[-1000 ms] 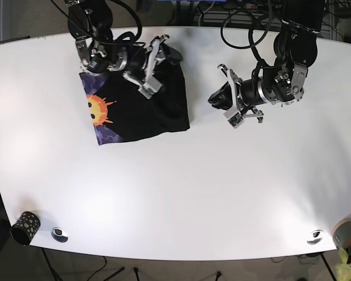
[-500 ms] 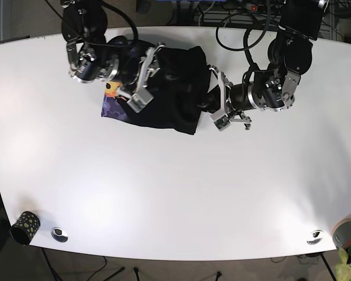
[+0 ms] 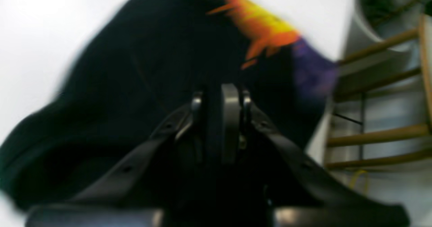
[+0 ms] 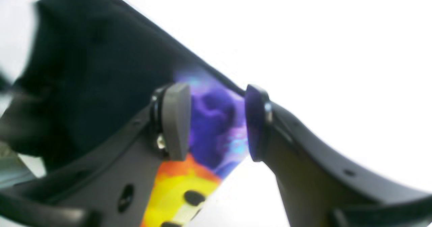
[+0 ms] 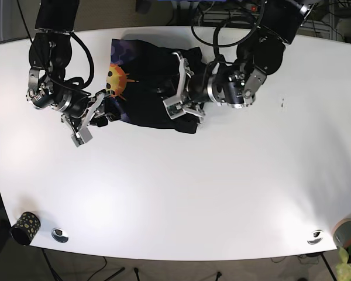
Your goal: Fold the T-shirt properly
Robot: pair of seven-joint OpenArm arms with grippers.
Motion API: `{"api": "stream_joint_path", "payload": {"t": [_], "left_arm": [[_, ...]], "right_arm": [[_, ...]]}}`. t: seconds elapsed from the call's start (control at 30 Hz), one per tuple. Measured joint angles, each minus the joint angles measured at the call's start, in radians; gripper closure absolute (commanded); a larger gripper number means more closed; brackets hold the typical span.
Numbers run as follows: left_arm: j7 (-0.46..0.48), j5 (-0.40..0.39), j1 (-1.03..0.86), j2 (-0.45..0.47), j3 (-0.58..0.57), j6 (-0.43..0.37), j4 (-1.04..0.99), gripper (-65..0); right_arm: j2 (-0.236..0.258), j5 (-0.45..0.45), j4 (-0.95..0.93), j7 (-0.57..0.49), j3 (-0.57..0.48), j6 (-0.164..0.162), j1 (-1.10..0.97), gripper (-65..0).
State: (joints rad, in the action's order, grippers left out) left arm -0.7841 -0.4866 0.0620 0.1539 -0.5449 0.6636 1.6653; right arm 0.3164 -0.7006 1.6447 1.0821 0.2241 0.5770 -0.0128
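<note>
The white desk is mostly bare, and the T-shirt sits near its far edge as a dark, bunched rectangle with the sun print showing at its far corner on the right arm's side. By the look of it the garment has been doubled over at least once, but its outline is lumpy and the near edge sags unevenly, so I judge the fold only partly done: the cloth needs squaring and flattening, and perhaps one more fold. The left pincer is pressed together, black fabric below its tips, seemingly holding nothing over the middle of the shirt. The right pincer stands parted, the purple printed corner lying between its fingers without being pinched
</note>
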Motion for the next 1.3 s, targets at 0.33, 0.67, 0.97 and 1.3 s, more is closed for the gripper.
{"api": "stream_joint_path", "payload": {"t": [0.33, 0.67, 0.97, 1.3], "left_arm": [[-0.002, 0.000, -0.145, 0.019, -0.005, 0.003, 0.063, -6.3], [0.004, -0.004, -0.137, 0.166, 0.031, 0.004, -0.012, -6.3], [0.030, -0.030, 0.067, 0.177, 0.119, 0.018, -0.230, -6.3], [0.012, -0.011, 0.123, 0.179, 0.315, 0.008, -0.087, -6.3]], "right_arm": [[-0.010, 0.138, -0.108, -0.065, -0.024, 0.047, 0.034, -24.6], [-0.010, 0.293, -0.140, -0.111, -0.035, 0.112, 0.033, -24.6], [-0.024, 0.312, -0.111, -0.110, -0.035, 0.116, -0.007, -24.6], [-0.065, 0.311, 0.137, -0.052, -0.040, 0.117, -0.070, -24.6]]}}
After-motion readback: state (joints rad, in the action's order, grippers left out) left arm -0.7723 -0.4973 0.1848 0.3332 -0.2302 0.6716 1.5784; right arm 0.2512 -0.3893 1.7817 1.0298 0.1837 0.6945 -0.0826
